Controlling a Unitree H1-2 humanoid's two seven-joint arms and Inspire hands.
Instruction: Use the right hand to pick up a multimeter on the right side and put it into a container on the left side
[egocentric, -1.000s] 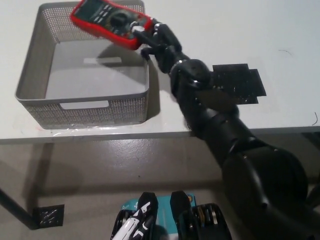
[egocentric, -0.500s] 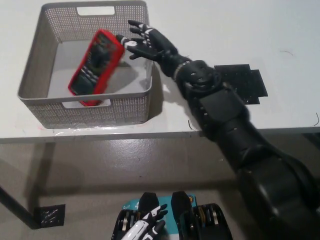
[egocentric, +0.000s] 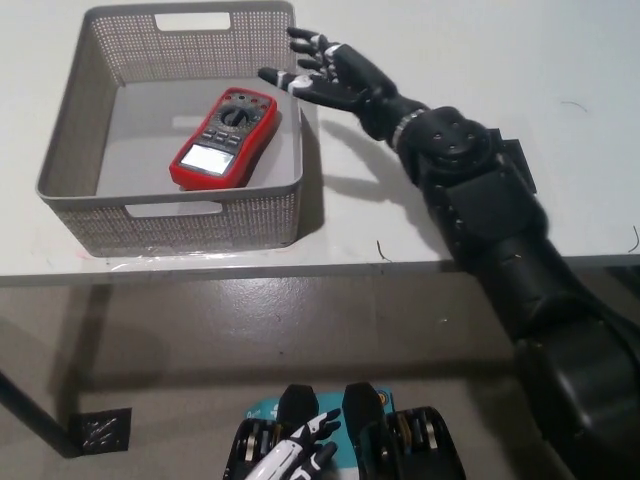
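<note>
A red multimeter (egocentric: 225, 137) lies face up on the floor of the grey mesh basket (egocentric: 75, 120) at the table's left. My black right hand (egocentric: 330, 76) hovers just right of the basket's right wall, open, fingers spread, holding nothing. My white left hand (egocentric: 295, 455) shows only partly at the bottom edge, low below the table.
A black patch (egocentric: 517, 160) lies on the white table (egocentric: 480, 60) behind my right forearm. The table's front edge runs across the middle of the picture, with grey floor (egocentric: 200, 350) below and a black marker (egocentric: 100, 430) on it.
The multimeter left my right hand, dropped into the basket and settled flat. My right hand opened and drew back to the right.
</note>
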